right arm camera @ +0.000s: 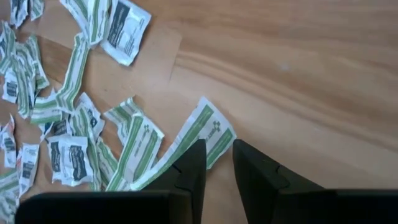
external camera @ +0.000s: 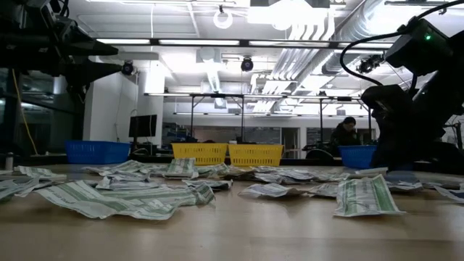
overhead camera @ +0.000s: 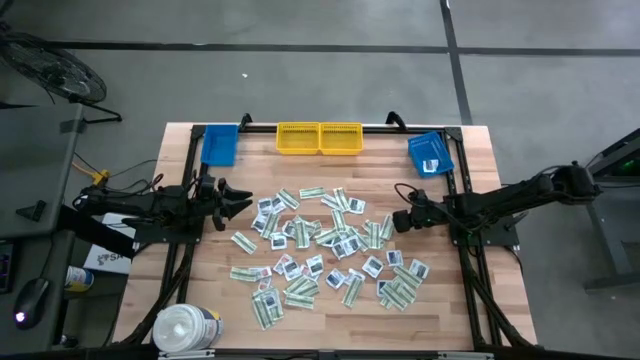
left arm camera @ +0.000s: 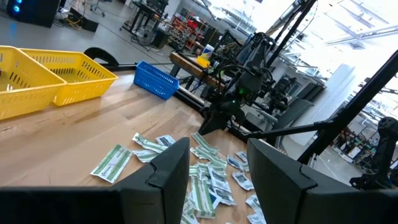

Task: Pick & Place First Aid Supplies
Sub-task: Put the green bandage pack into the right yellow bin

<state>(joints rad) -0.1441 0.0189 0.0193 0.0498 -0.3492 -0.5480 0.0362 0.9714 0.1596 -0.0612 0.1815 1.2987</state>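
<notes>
Right tool (right arm camera: 216, 163) low over green strip (right arm camera: 200, 134).

From above, the print on the first aid supplies (overhead camera: 330, 245) is too small to read, and where packets overlap I cannot count them. The white tub (overhead camera: 185, 328) runs off the bottom edge. At table height the near packets blur, and the right gripper (external camera: 391, 163) is a dark shape whose fingertips are lost against the blue bin (external camera: 357, 156). A person (external camera: 344, 134) far behind is too dim to make out. In the right wrist view, a green-white strip (right arm camera: 186, 146) passes under the fingers (right arm camera: 189, 171); whether they pinch it cannot be told.
</notes>
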